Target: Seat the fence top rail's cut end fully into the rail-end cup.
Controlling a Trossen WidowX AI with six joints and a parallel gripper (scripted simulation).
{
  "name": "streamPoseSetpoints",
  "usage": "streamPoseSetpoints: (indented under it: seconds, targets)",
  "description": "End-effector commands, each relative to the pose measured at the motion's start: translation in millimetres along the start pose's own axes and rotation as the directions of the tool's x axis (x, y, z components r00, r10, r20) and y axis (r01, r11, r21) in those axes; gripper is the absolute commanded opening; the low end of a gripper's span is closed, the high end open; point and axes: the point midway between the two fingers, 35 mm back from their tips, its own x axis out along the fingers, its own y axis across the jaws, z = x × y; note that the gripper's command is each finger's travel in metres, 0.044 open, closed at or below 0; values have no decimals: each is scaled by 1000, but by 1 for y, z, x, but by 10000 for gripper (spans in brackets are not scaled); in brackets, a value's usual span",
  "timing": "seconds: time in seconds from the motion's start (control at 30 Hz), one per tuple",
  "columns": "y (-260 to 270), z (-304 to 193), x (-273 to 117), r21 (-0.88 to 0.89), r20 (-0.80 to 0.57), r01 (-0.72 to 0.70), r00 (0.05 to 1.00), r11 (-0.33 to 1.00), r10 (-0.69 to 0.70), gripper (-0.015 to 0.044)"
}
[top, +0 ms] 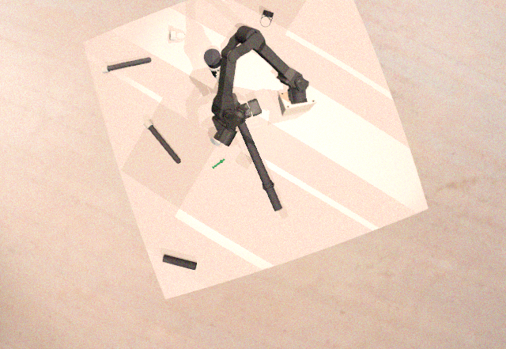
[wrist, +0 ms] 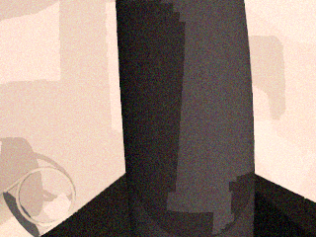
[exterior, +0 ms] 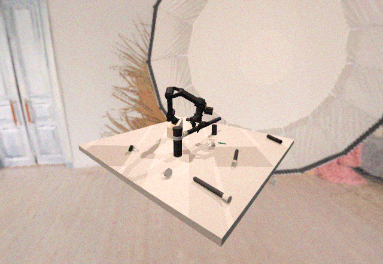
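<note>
The big post (top: 212, 57) (exterior: 177, 148) stands upright. Its pale brace band (exterior: 176, 138) sits up near the dark cap. The pale rail-end cup (exterior: 185, 133) is on the band's side towards the rail. The dark rail (top: 254, 153) (exterior: 210, 123) (wrist: 185, 99) slopes up away from the cup. Its cut end is at the cup's mouth; how deep it sits I cannot tell, and the arm hides it in the top view. My gripper (exterior: 197, 127) (wrist: 183, 179) is shut on the rail. The small post (exterior: 213, 130) stands under the rail's far part; the loop cap is not distinct.
Dark tubes with pale ends (top: 128, 63) (top: 164, 144) and a short black tube (top: 179, 261) (exterior: 274, 139) lie on the table. A black clamp (top: 267, 13) (exterior: 131, 148), a pale fitting (top: 176, 35) and a green piece (top: 218, 163) (exterior: 222, 143) lie around the arm.
</note>
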Motion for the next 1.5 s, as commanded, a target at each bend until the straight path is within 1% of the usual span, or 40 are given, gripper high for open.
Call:
streamPoseSetpoints:
  seconds: [0.0,1.47]
  targets:
    - [0,2,-1,-2,5,-2,1000,1000,2,0]
    - [1,6,0,-1,-2,4,1000,1000,-4,0]
